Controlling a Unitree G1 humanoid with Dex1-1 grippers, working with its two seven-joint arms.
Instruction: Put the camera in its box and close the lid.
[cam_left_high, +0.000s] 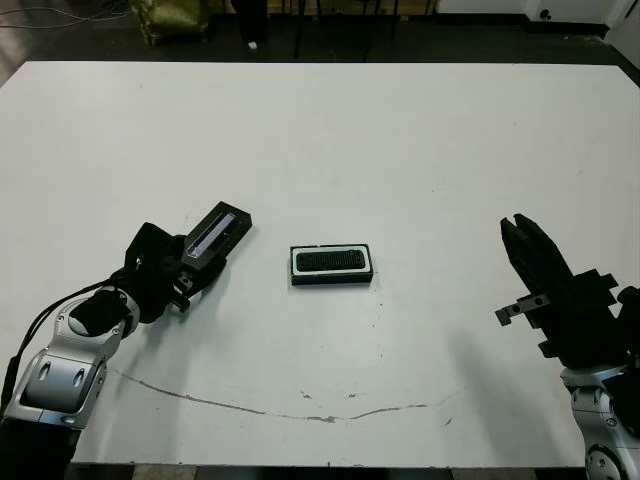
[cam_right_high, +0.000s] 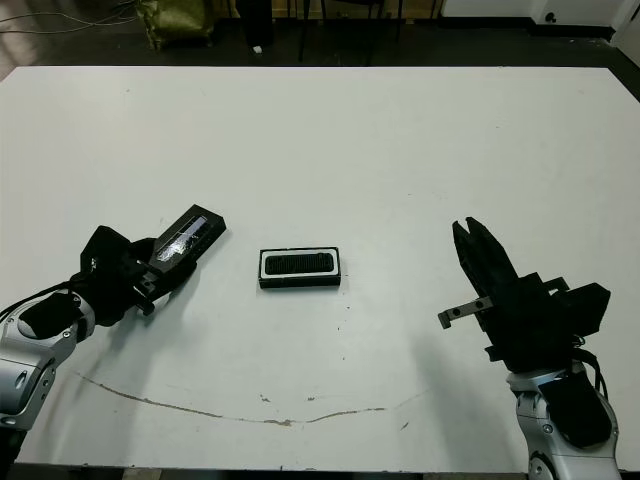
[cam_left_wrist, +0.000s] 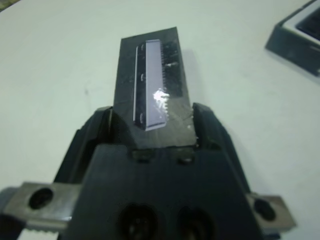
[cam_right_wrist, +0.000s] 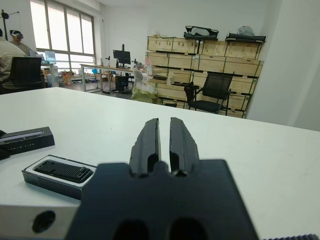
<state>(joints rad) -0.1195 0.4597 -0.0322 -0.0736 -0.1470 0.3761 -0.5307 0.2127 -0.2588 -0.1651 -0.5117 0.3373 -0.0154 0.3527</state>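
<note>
The camera, a slim black textured bar, lies inside the box, a shallow black-rimmed tray with white lining at the table's middle. To its left, my left gripper is shut on one end of the lid. The lid is a flat black cover with a glossy strip, lying on the table and pointing away from me. In the left wrist view the lid sticks out between both fingers. My right gripper hovers well right of the box, shut with nothing in it.
A thin cracked line runs across the table near the front edge. Dark floor and furniture legs lie beyond the far edge. The right wrist view shows an office with a seated person, desks, chairs and stacked crates.
</note>
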